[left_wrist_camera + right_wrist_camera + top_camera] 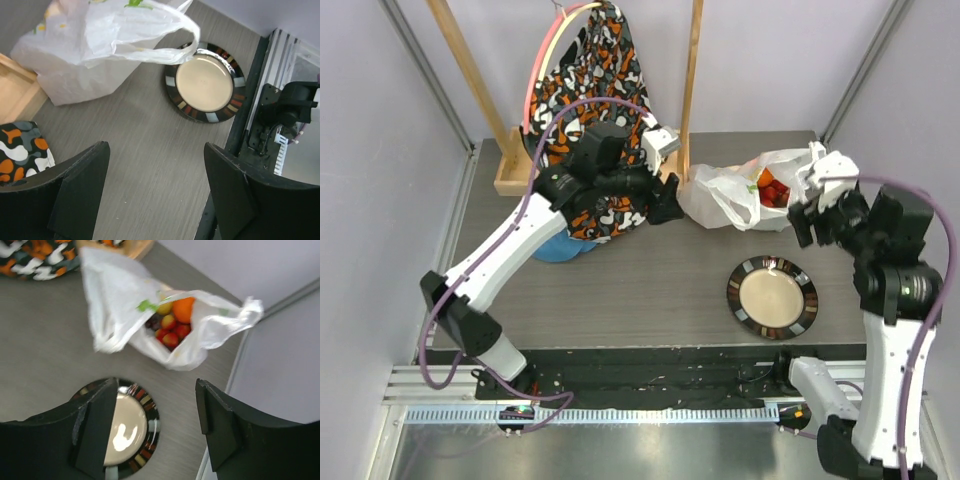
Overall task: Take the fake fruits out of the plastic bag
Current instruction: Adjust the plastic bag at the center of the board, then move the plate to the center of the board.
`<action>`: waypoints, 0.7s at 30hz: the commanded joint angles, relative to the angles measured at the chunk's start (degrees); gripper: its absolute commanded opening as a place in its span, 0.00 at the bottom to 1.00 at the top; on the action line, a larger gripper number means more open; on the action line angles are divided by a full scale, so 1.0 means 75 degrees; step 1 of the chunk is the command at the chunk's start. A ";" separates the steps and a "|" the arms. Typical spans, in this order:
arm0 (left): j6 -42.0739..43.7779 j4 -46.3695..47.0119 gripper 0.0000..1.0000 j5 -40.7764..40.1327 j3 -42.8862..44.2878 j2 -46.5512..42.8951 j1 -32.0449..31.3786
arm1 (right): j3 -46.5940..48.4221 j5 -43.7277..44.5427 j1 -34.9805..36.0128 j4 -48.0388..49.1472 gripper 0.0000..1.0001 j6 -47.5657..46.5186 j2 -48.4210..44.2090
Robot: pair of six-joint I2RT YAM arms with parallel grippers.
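Left tool (155, 155) and right tool (156, 387) stand wide apart, both empty.

The plastic bag (735, 195) lies crumpled near the back of the counter (640, 290), its mouth turned to the right. The fake fruits (773, 190) show red and orange inside. The left gripper (667, 200) hangs just beside the bag's left side, the right gripper (807, 218) near its mouth. A dark-rimmed plate (737, 300) sits closer to the arms' bases, apart from the bag.
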 commanded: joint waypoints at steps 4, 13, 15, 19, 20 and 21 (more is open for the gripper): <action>-0.1218 0.0188 0.82 -0.0236 -0.1068 -0.0714 0.0906 | -0.1281 -0.1782 0.0111 -0.3810 0.66 -0.4253 0.0049; -0.2208 0.0401 0.84 -0.1708 -0.1620 -0.1487 0.2433 | -0.2338 0.1870 0.4930 -0.1751 0.58 -0.1956 0.1864; -0.2360 0.0377 0.84 -0.2250 -0.1854 -0.1710 0.2469 | -0.2664 0.3389 0.5965 -0.0480 0.64 0.0110 0.2205; -0.2466 0.0377 0.84 -0.2767 -0.2159 -0.2330 0.2761 | -0.2678 0.5479 0.6814 0.0231 0.61 0.2757 0.2942; -0.2466 0.0389 0.84 -0.2779 -0.2195 -0.2402 0.2831 | -0.2608 0.5681 0.6826 0.0220 0.57 0.3121 0.3211; -0.2513 0.0447 0.84 -0.2768 -0.2276 -0.2472 0.2971 | -0.2584 0.5996 0.6826 0.0185 0.53 0.3414 0.3678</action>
